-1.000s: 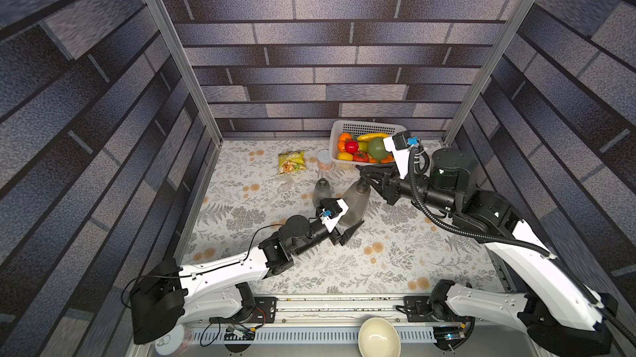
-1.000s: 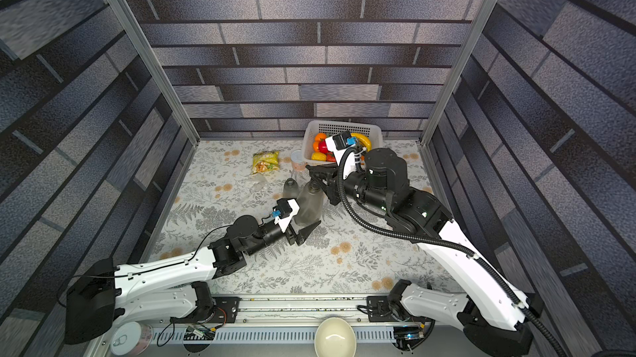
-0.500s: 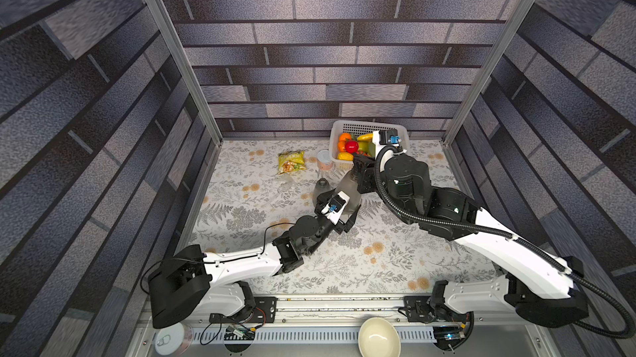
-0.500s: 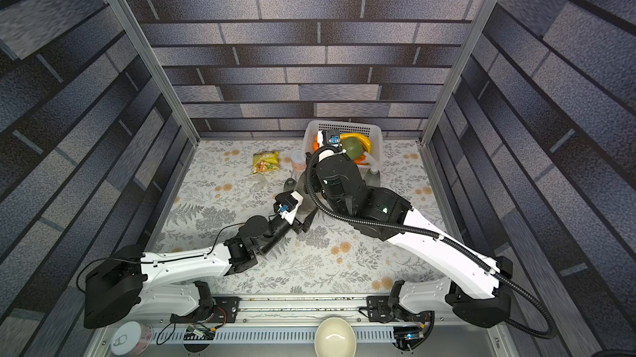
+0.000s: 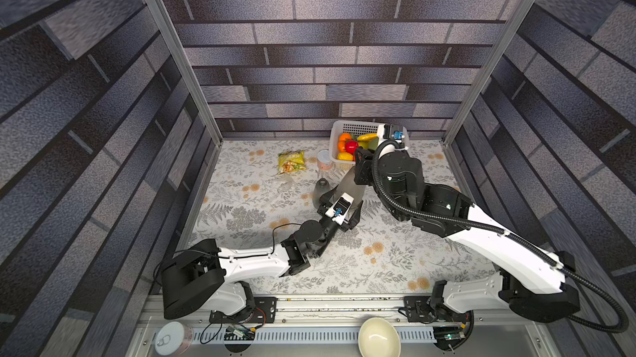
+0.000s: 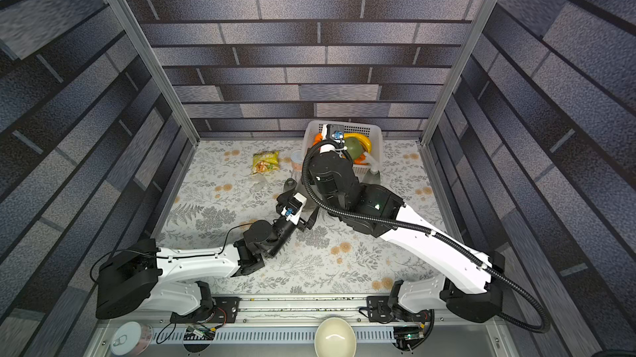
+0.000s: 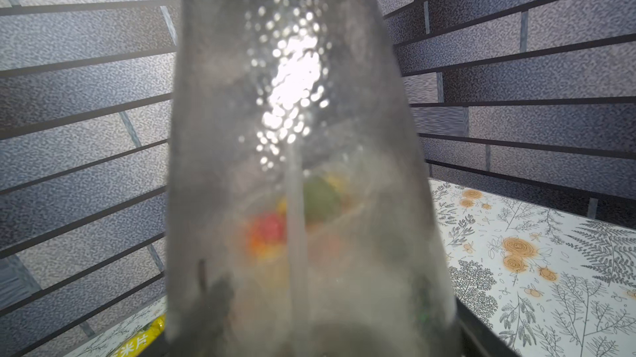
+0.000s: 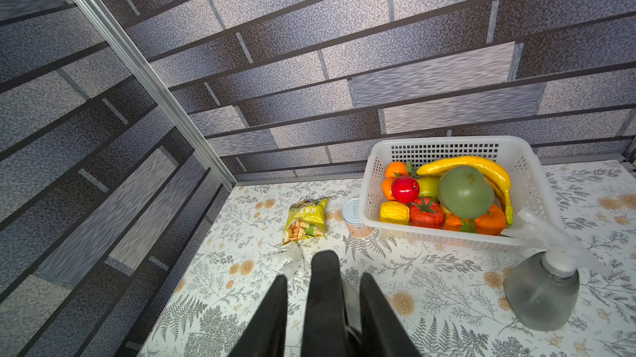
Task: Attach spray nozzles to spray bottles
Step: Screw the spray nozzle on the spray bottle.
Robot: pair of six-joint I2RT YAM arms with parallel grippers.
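Observation:
My left gripper [image 5: 342,207] is shut on the base of a smoky-grey spray bottle [image 5: 347,184], which fills the left wrist view [image 7: 292,131]. A thin dip tube [image 7: 294,221] hangs inside it. In the right wrist view a black spray nozzle [image 8: 323,290] stands between the fingers of my right gripper [image 8: 323,279], with a slim gap on each side. A second bottle [image 8: 540,290] wearing a clear nozzle [image 8: 547,234] stands by the basket. A third bottle [image 5: 321,184] stands left of the held one. A clear nozzle [image 8: 294,259] lies loose on the cloth.
A white basket [image 8: 447,141] of toy fruit sits at the back right. Left of it are a pinkish tin can [image 5: 324,160] and a yellow snack bag [image 5: 292,161]. A bowl [image 5: 378,338] and a can [image 5: 172,338] rest at the front rail. Brick-patterned walls close in three sides.
The right arm has swung over so that its wrist hangs above the held bottle. Its jaws have parted a little from the black nozzle. The left gripper keeps its hold.

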